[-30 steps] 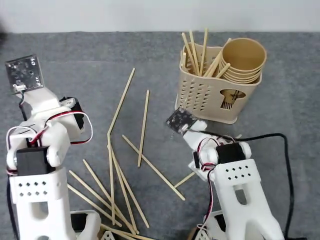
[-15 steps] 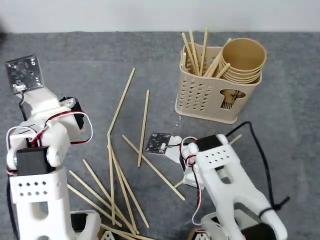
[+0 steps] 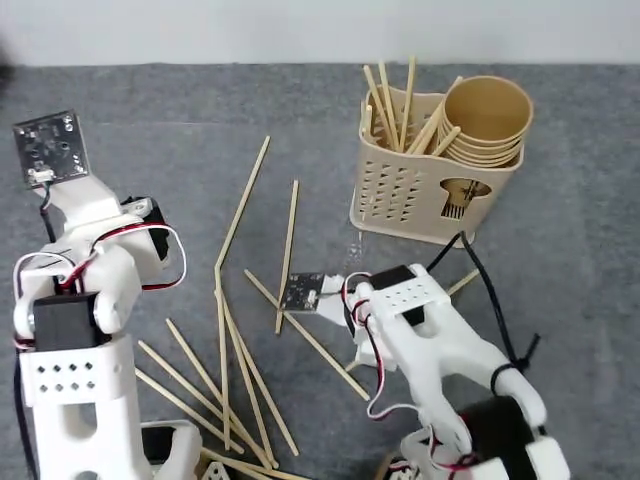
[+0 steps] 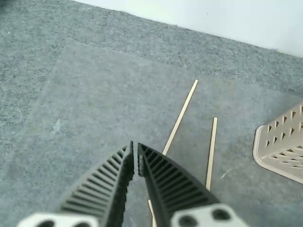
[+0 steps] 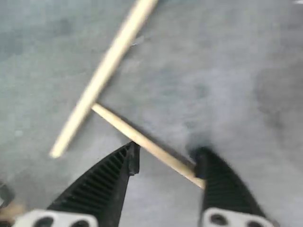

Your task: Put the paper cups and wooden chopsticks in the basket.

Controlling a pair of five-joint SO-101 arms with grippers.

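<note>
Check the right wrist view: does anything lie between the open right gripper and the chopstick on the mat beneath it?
Nothing visible does. The right gripper is open and straddles the chopstick lying on the grey mat. A second chopstick meets its end, beyond the gripper's reach.

We take this for a robotics lab: grey felt-covered desk (image 3: 160, 110), plain white wall (image 3: 250, 30), left arm (image 3: 75, 370) and right arm (image 3: 440, 345) with bare wiring.
</note>
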